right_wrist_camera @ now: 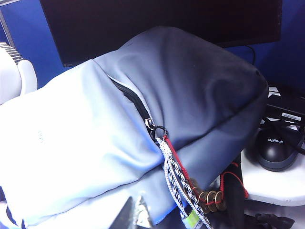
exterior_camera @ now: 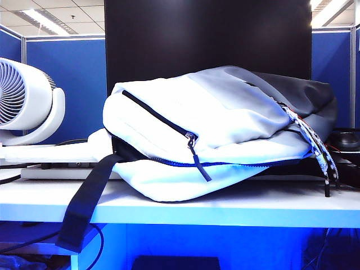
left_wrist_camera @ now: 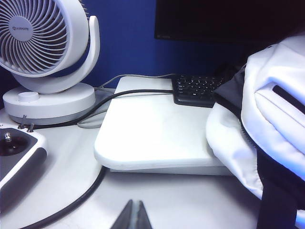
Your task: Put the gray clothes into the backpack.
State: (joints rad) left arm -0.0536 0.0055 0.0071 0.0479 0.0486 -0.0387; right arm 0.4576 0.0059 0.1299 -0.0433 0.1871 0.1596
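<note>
On the white table (exterior_camera: 236, 211): the backpack (exterior_camera: 225, 135) lies on its side, bulging, zippers drawn nearly shut.
No gray clothes visible outside it. Its black strap (exterior_camera: 84, 205) hangs over the table edge; a braided cord (right_wrist_camera: 174, 179) dangles from the darker top panel. Left pincer (left_wrist_camera: 132, 215) low over the table near the fan (left_wrist_camera: 45, 52), tips pressed together, empty. Right pincer (right_wrist_camera: 135, 213) beside the backpack, likewise closed, empty.

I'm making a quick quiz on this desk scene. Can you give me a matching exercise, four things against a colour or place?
Things:
1. backpack
2. fan
3. keyboard
4. mouse

Descriptions:
A. black, on the back of the white board
B. dark, beside the backpack's gray end
C. white and gray, lying on its side
D. white, round grille

Pairs: 1-C, 2-D, 3-A, 4-B
</note>
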